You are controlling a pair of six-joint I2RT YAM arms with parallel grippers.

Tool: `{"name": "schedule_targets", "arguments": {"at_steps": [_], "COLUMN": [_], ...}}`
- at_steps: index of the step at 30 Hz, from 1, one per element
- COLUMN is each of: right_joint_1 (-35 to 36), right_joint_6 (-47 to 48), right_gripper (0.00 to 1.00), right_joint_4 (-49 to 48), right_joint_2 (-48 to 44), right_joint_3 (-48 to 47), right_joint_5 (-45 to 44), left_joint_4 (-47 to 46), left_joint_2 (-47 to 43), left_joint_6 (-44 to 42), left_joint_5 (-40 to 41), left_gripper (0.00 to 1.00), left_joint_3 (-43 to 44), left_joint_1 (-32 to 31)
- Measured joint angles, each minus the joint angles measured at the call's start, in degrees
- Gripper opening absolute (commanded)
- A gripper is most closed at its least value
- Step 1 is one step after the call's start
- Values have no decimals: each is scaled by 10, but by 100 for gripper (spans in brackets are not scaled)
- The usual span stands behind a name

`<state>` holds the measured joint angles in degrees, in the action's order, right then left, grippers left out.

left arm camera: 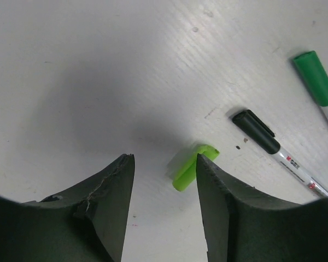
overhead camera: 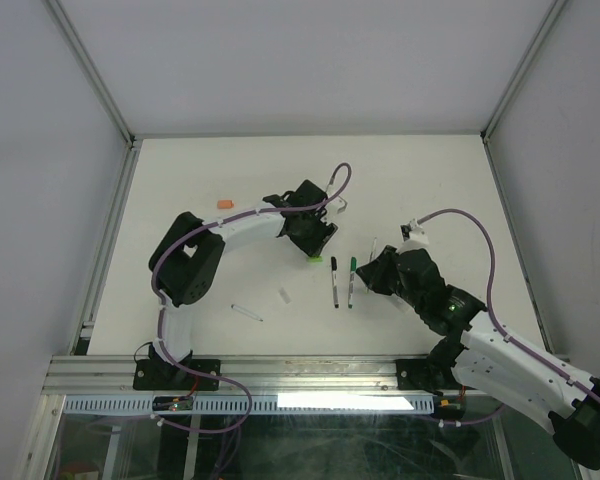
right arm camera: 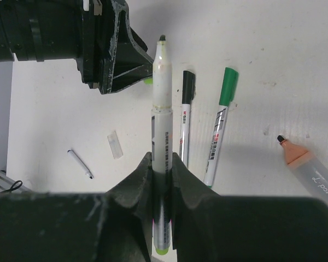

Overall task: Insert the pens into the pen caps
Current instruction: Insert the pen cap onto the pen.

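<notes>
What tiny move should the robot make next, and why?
Probably nudge the open left pincer sideways to centre it over the light green cap, which sits off to one side. The right pincer grips an uncapped pen, ready for a cap.

You see only part of the light green cap [left arm camera: 188, 170]: the finger of the left gripper [left arm camera: 165, 159] that is nearer the black-capped pen [left arm camera: 259, 134] covers the cap's side. The left gripper hides the end of the black-capped pen's barrel, and the green-capped pen [left arm camera: 317, 82] beyond it is cut off by the picture's edge.

In the right wrist view, the right gripper [right arm camera: 163, 158] holds the uncapped pen [right arm camera: 162, 87] just beside the black-capped pen, whose own tail end is hidden. The orange-tipped pen [right arm camera: 309, 169], well past the black-capped pen, runs off the edge.

From above, the small clear piece [overhead camera: 284, 296] left of the black-capped pen is too small for you to identify.
</notes>
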<state>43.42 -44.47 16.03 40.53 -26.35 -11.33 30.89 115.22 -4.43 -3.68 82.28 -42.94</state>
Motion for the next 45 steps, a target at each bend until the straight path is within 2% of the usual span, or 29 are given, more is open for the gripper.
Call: {"name": "schedule_targets", "arguments": {"at_steps": [7,12,33,45], "right_joint_1": [0,0,0,0], "right_joint_6": [0,0,-2,-2], "right_gripper": [0,0,0,0], "right_joint_4": [2,2,1,2], "right_joint_2": [0,0,0,0], "right_joint_3": [0,0,5,9], "right_joint_5": [0,0,0,0], "left_joint_4": [0,0,11,11], "left_joint_2": [-5,-5,0,9], "left_joint_6": [-31,-45,-65,0], "left_joint_5": [-56,-61,31,69], "left_gripper": [48,47,31,28], "left_joint_3": [-3,-7,-14,-3], "left_joint_1": [-7,-17,-55,-53]}}
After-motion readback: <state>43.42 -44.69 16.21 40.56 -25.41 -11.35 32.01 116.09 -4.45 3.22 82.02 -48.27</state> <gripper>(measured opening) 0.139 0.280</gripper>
